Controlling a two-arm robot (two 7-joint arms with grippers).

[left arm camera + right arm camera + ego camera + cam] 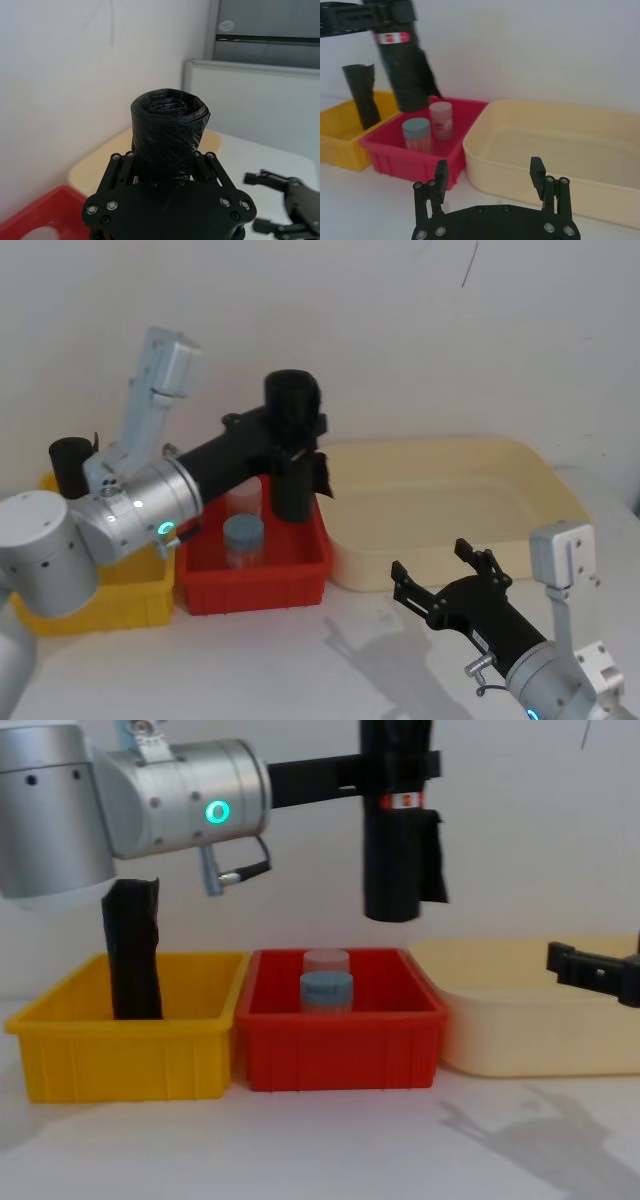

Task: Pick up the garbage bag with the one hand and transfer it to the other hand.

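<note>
Two fingers of my left claw [400, 768] clamp the garbage bag [396, 860] just above its red-and-white label band, holding the roll upright in the air over the red bin [340, 1045]. That bin holds a blue-capped jar [327, 992] and a pink-capped jar [326, 960]. Beside it, the yellow bin [120, 1055] holds a plain black roll [132, 950], standing up. My right claw [432, 562] hangs spread wide, low before the cream tub [520, 490].

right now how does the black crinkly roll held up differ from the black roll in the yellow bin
Held roll has a red-and-white label band; bin roll is plain. Held roll hangs in the left gripper; bin roll stands in the yellow bin. Both black, upright.
</note>
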